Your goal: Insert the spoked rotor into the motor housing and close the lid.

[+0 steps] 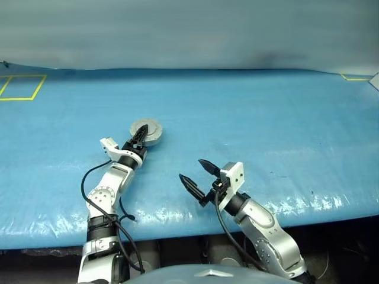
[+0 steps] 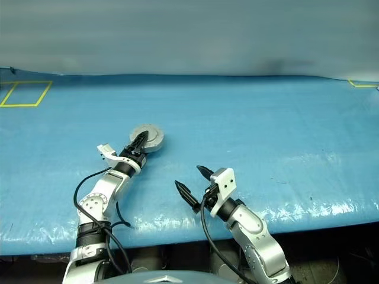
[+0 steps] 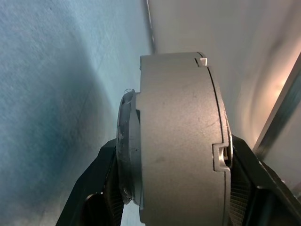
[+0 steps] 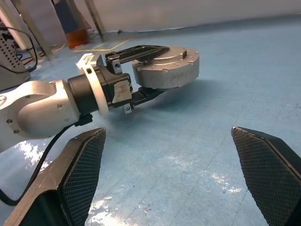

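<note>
The left gripper (image 1: pixel 140 135) pinches the closed motor housing (image 1: pixel 149 131) between its fingers, one on the plain grey lid (image 4: pixel 160 55) and one beneath, carrying it just above the blue counter (image 1: pixel 266 118), left of centre and toward the far side. The right gripper (image 1: pixel 196 173) hangs nearer, fingers spread wide and empty. With the lid already shut, the assembly looks finished; the next move is probably setting it down flat. The housing lies flat, its axis upright.
</note>
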